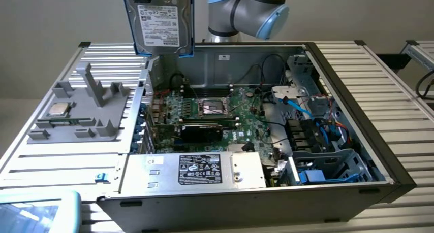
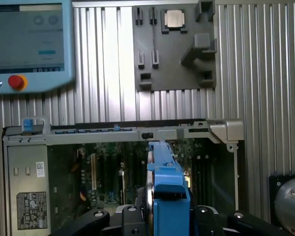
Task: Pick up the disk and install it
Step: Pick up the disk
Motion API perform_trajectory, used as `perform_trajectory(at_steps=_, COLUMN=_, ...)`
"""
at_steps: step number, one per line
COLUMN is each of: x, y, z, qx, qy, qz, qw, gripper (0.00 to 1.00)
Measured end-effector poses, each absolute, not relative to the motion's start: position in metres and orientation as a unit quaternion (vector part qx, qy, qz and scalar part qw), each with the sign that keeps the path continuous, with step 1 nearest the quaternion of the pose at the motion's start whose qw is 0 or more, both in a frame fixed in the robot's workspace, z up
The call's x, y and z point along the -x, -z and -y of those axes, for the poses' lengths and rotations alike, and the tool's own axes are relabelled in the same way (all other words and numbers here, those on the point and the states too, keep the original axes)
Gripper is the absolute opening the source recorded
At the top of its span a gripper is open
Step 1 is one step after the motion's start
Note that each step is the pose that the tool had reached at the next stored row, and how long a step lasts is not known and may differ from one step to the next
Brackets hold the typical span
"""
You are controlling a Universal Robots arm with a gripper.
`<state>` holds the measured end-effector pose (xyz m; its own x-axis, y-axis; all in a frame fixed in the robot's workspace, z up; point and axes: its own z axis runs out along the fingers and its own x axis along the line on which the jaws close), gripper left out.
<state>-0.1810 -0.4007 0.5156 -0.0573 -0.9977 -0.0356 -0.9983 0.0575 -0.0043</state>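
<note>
Gripper (image 2: 169, 216): we found it clamped on the disk (image 1: 159, 22) (blue frame edge-on between the fingers in the wrist view) | Disk: hung upright, label towards us, top of the exterior view, left of centre, over the open computer case (image 1: 352, 157) | Grey fixture (image 1: 81, 116): exterior view's left, beside the case

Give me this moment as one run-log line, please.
pincer: shut on disk | disk: upright, in air over open computer case | install: not done
</note>
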Motion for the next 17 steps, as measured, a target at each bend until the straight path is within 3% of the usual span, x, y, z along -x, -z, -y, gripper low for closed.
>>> perform_trajectory(at_steps=17, x=0.143, y=-0.516, z=0.426, qx=0.687, qy=-0.006, qz=-0.727, qw=0.02, gripper=0.38)
